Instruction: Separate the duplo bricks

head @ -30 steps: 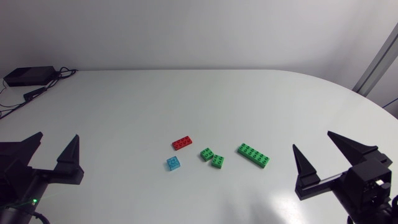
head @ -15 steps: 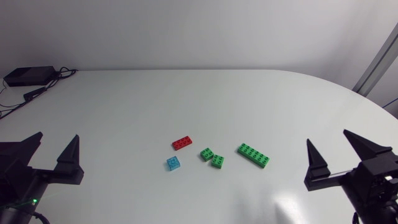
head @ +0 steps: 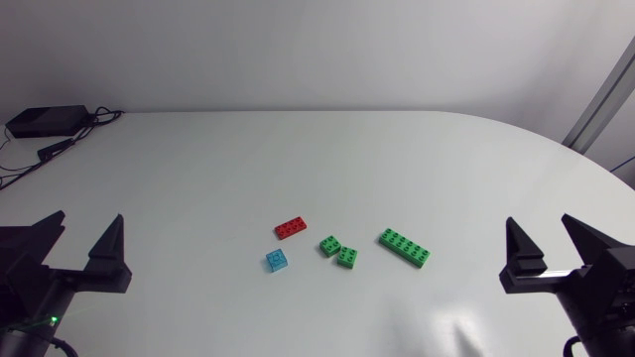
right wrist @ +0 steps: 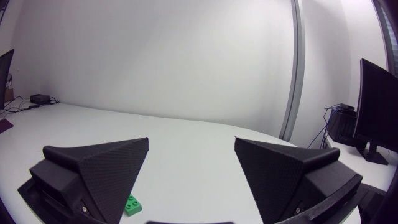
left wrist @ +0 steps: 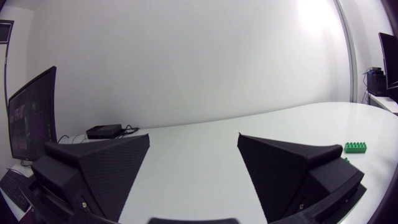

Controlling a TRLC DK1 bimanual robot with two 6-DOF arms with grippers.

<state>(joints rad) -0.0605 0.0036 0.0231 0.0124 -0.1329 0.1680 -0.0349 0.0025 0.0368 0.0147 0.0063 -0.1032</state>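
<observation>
Pulled right gripper (head: 538, 220) back twd own edge, well clear of bricks; left gripper (head: 89, 216) approx. unchanged. Fingers spread wide on both, nothing btwn. Well ahead of both, mid-table: red brick (head: 291, 228), blue brick (head: 277, 260), long green brick (head: 404, 248), plus small green bricks (head: 330, 245) touching corner to corner, poss. not split yet. Risk: pinched w/ one gripper only, could slide or lift as a pair; wide fingers could also knock neighbours.

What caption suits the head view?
Red plastic brick, blue brick, two small green bricks and long green brick on white table between open left hand and right hand.
</observation>
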